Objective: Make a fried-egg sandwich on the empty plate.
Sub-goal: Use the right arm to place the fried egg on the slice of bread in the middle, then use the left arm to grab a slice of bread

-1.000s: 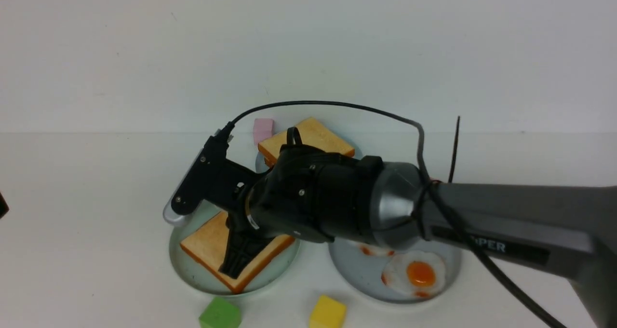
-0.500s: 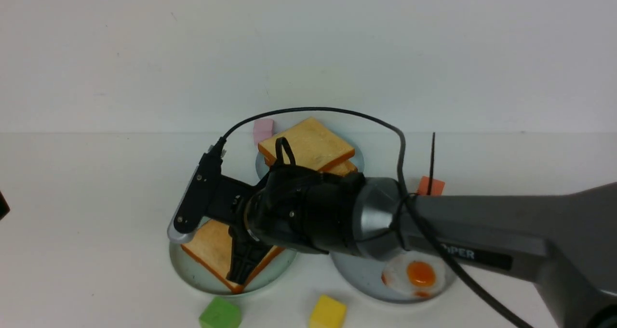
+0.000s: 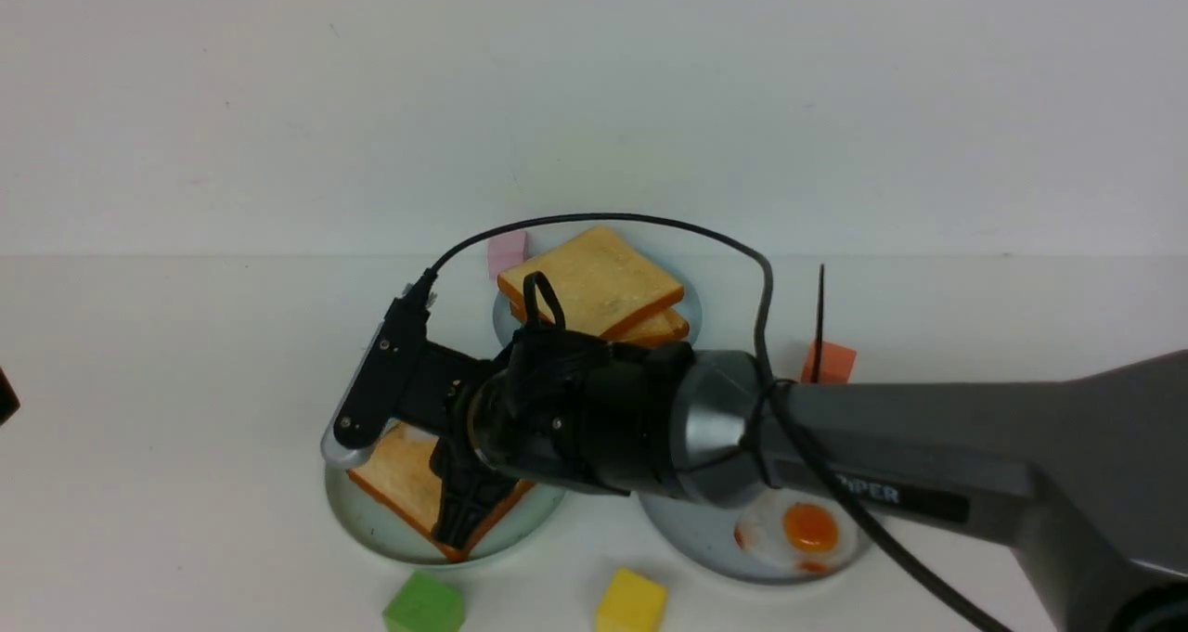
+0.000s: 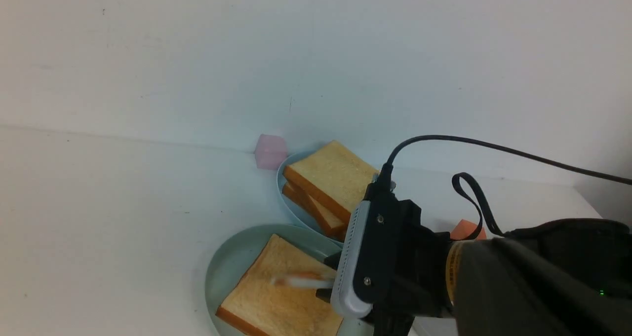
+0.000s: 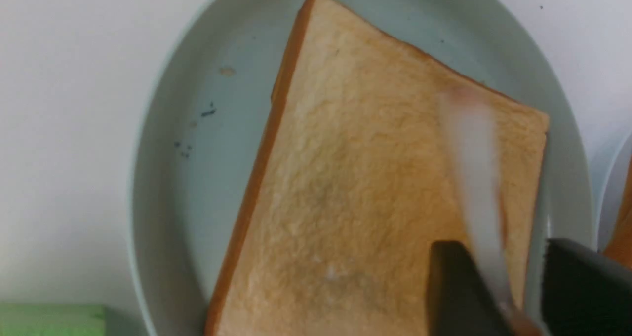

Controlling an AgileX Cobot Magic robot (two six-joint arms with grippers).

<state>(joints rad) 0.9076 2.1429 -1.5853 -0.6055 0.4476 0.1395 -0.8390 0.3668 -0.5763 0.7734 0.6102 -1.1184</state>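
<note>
**Change since a second ago:** the right arm sits lower. The orange block (image 3: pixel 831 361) behind it now shows. The jaws stand apart where they were nearly closed.

1. **Right pincer** (image 3: pixel 459 521): released. The jaws are parted over one corner of the toast slice (image 5: pixel 375 178), with a clear gap beside the pale strip (image 5: pixel 471 143) between them.
2. **Pale strip:** blurred and whitish, with an orange-brown trace at one end. It is judged to be a fried egg seen edge-on and just let go. Whether it touches the toast cannot be told.
3. **Toast slice:** a single slice, lying flat and cornerwise on the mint-green plate (image 5: pixel 163 178).
4. **Mint-green plate:** toward the near edge of the table (image 3: pixel 139 428), left of the middle.
5. **Grey-blue plate:** just beside the mint-green plate on its right, partly under the arm. It carries two fried eggs, one hidden under the arm.
6. **Light-blue plate** (image 4: pixel 286 198): behind the other two, by the table's far edge. It carries a toast pile (image 3: pixel 594 279) of two slices.
7. **Loose blocks:**
   - The pink block (image 3: pixel 507 247) is at the far edge.
   - The green block (image 3: pixel 424 604) and yellow block (image 3: pixel 631 604) are at the near edge.
8. **Left pincer:** out of the pictures and clenched. No load can be seen.

**Status:** the bottom slice is laid. The egg layer is judged to be going down now. The top slice is not yet placed and would most likely come from the far pile.
</note>
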